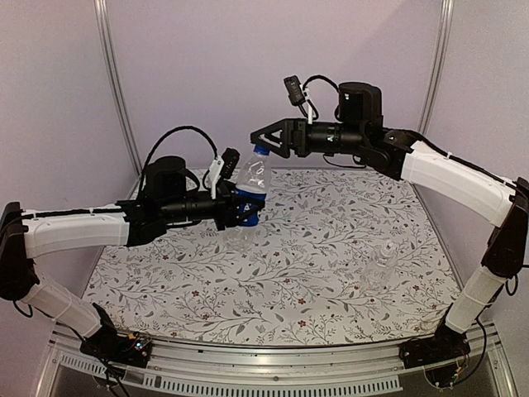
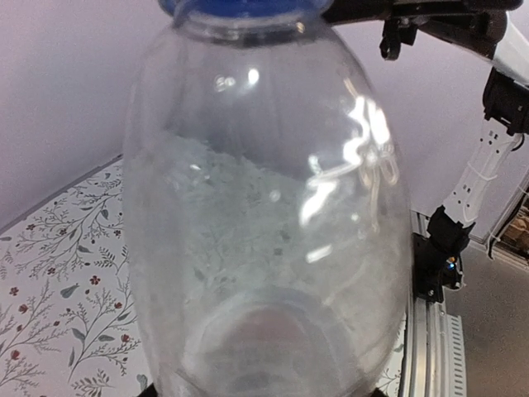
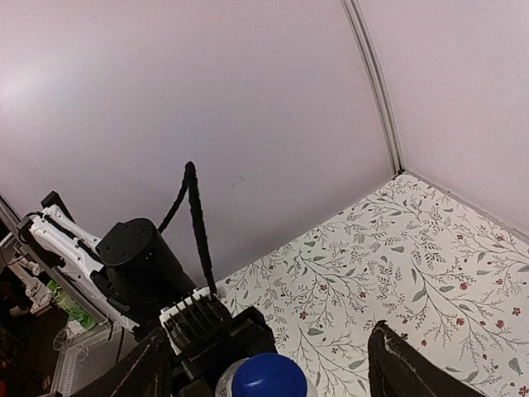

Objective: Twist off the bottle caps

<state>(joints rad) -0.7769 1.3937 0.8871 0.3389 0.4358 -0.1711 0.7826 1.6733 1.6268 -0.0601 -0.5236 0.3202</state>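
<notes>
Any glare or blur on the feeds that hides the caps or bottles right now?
Left wrist: the held bottle fills the frame, soft-focused, with bright glare streaks; its cap is cropped at the top. Right wrist: evenly lit, cap at the bottom edge between dark fingers. Top external: the clear bottle almost vanishes against the patterned cloth.

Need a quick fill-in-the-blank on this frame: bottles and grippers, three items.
1. The left gripper grips the labelled bottle, whose cap is ____ in colour.
2. The right gripper brackets that cap, jaws ____.
3. The unlabelled bottle stands nearer the ____ arm's base.
Missing: blue; open; right.
</notes>
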